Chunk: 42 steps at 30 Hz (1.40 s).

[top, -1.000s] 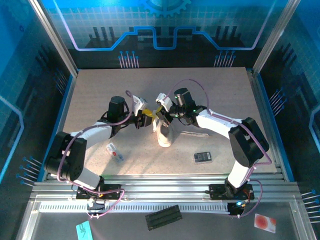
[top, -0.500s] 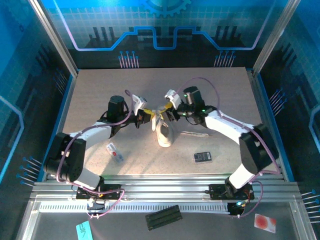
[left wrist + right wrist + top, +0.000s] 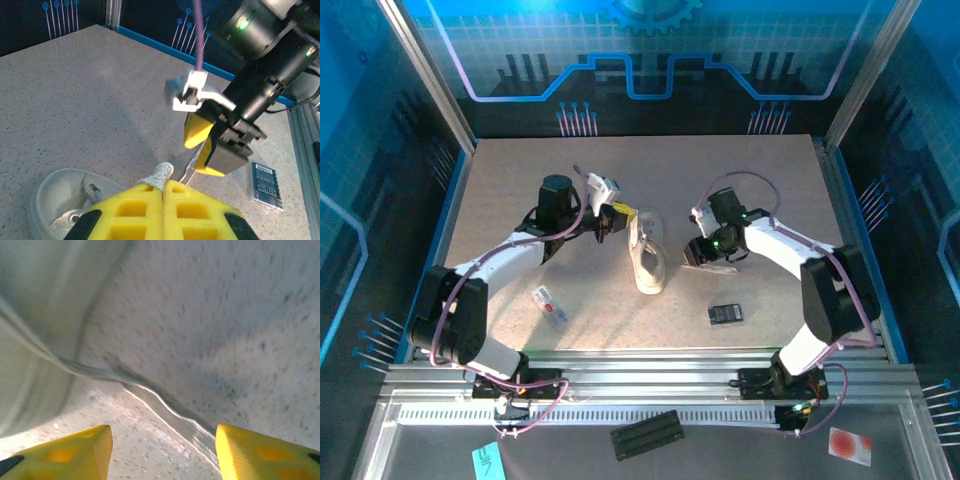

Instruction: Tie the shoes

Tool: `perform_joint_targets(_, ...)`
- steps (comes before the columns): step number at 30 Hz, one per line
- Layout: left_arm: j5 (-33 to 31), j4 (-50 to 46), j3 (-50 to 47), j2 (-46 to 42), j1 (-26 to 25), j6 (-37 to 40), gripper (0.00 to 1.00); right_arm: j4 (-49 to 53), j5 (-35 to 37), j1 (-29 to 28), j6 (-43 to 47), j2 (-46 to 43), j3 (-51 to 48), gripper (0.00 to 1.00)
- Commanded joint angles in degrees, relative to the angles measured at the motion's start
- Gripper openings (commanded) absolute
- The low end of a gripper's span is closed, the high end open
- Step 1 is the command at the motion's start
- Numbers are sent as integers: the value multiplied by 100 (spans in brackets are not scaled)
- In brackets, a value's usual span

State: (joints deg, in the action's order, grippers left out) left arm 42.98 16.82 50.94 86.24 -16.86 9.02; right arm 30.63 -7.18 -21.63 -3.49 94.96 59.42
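Observation:
The white shoe (image 3: 648, 262) lies on the table between the arms, heel toward the near edge. My left gripper (image 3: 616, 217) hovers just left of its toe end, shut on the tip of a pale lace (image 3: 161, 174); the shoe (image 3: 60, 202) sits below its yellow fingers (image 3: 140, 205). My right gripper (image 3: 699, 252) is low at the shoe's right side, open. A flat lace (image 3: 167, 415) runs across the table between its fingertips (image 3: 90, 442), and the blurred shoe (image 3: 27, 340) is to their left. The left wrist view shows the right gripper (image 3: 202, 145) open over that lace.
A small black device (image 3: 725, 314) lies near the front right of the table. A white-and-red packet (image 3: 550, 305) lies front left. A black bar (image 3: 647, 434) rests on the metal rail below the table edge.
My right gripper let go above the shoe, opened, and swung right and down to the table beside it. My left gripper closed on the lace tip and drew slightly back.

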Motion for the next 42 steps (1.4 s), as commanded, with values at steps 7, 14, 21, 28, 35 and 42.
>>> perform_joint_targets(7,191,-311,94,34,-83,249,0,1047,885,-432,-29,935,687,61)
perform_joint_targets(14,222,-355,98,-45,-89,292,0,1589,1683,-537,-108,1446,1065,62)
perform_joint_targets(21,293,-387,-50,-140,-98,336,0,1401,1743,-498,-179,1500,949,11)
perform_joint_targets(28,302,-516,-189,-234,-137,552,0,1071,1231,-222,-33,906,1400,0)
perform_joint_targets(35,302,-450,-198,-155,-326,733,0,1467,293,-363,249,1759,3633,0)
perform_joint_targets(42,206,23,-463,-175,-574,744,0,1745,-760,-1313,430,2872,6009,0)
